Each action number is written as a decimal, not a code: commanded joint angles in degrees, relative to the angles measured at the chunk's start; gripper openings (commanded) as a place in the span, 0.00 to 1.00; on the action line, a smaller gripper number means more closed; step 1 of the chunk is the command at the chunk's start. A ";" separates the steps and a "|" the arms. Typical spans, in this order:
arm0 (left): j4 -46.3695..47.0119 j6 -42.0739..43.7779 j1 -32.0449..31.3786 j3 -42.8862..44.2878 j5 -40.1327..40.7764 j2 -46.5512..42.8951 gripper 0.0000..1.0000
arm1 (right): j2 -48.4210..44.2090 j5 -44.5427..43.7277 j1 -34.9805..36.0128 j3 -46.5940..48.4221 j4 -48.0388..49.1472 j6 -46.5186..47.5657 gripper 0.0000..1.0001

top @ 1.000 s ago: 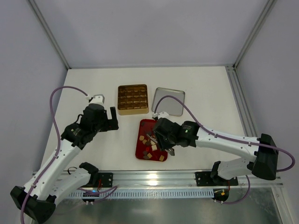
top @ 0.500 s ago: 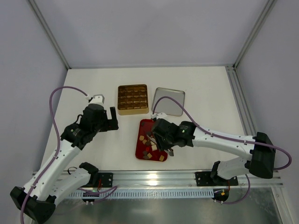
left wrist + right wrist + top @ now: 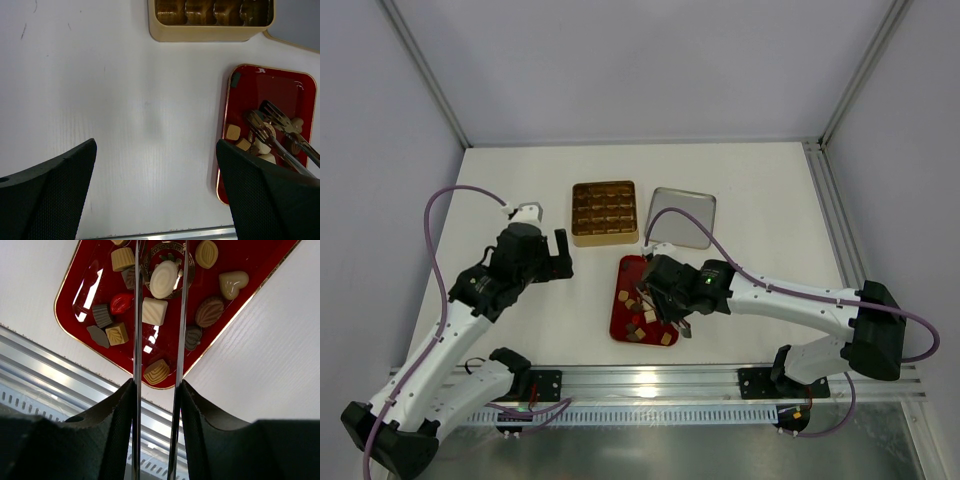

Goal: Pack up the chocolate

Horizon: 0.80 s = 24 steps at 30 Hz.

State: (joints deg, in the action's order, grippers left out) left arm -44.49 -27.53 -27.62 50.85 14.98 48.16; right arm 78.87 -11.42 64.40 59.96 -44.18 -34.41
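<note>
Red tray (image 3: 628, 300) near the middle holds the chocolate (image 3: 163, 279); right gripper (image 3: 160, 270) pinches tongs whose tips straddle a cream oval piece. I'd squeeze gently and lift straight so it doesn't pop out. Left gripper (image 3: 155, 165) hangs wide open, holding nothing, left of the tray.

Top view: high behind arms, looking down on whole table (image 3: 520, 180). Wrist views: close, looking down. All three share red tray (image 3: 622, 318) (image 3: 250, 87) (image 3: 240, 270).
</note>
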 commanded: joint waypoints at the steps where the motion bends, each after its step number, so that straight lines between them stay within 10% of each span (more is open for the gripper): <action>1: 1.07 0.81 0.46 0.21 0.31 -0.88 1.00 | -0.38 -0.89 0.37 2.00 0.68 -0.22 0.42; 24: 0.98 0.72 0.46 -0.14 0.40 -1.49 1.00 | -1.35 -2.12 0.46 4.63 -1.61 -0.04 0.34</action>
State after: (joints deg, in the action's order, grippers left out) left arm -44.51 -27.53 -27.62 50.74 14.98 47.55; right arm 78.87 -12.34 64.45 61.63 -45.63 -34.39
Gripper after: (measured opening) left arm 0.995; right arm 0.357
